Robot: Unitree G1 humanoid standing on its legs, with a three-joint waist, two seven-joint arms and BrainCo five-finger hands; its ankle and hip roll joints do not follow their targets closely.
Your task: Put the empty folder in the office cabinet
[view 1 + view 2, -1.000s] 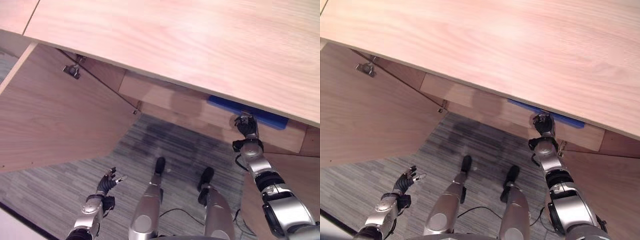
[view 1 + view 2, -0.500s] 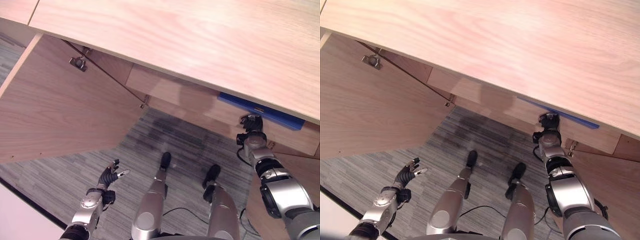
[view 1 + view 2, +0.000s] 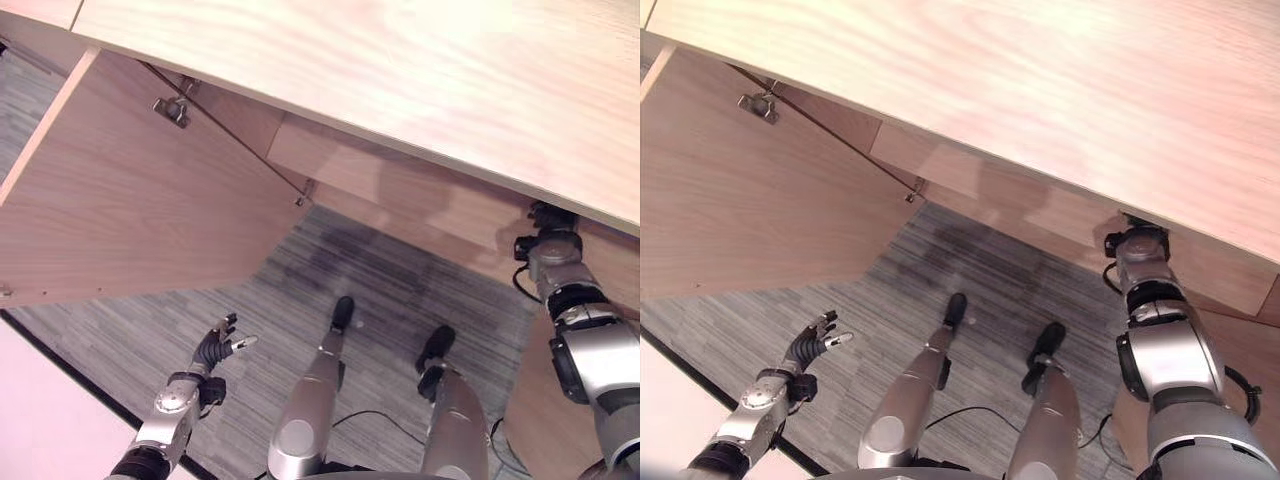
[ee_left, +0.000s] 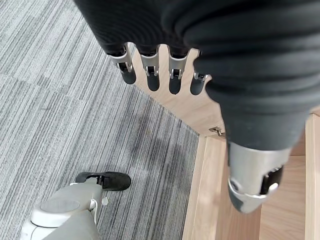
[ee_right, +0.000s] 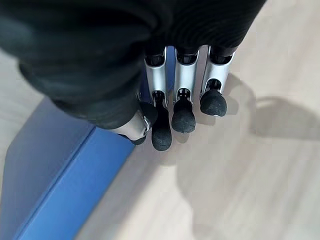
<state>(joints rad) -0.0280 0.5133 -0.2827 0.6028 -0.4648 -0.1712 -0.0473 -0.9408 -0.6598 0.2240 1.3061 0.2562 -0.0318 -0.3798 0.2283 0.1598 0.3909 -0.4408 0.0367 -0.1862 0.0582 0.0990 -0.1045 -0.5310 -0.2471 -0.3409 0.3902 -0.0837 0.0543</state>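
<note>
Right hand [image 5: 165, 112] now deeper under cabinet top [image 3: 400, 70]

Pale wood cabinet shelf [image 5: 260, 165] under the cabinet's top [image 3: 400, 70] — carries a blue folder [image 5: 65, 185] lying flat on its boards, one long edge running along the grain. Bare wood beside the folder. Below and in front, grey striped carpet floor [image 3: 300, 300] — meets the open cabinet door [image 3: 130, 210] at its lower edge.
</note>
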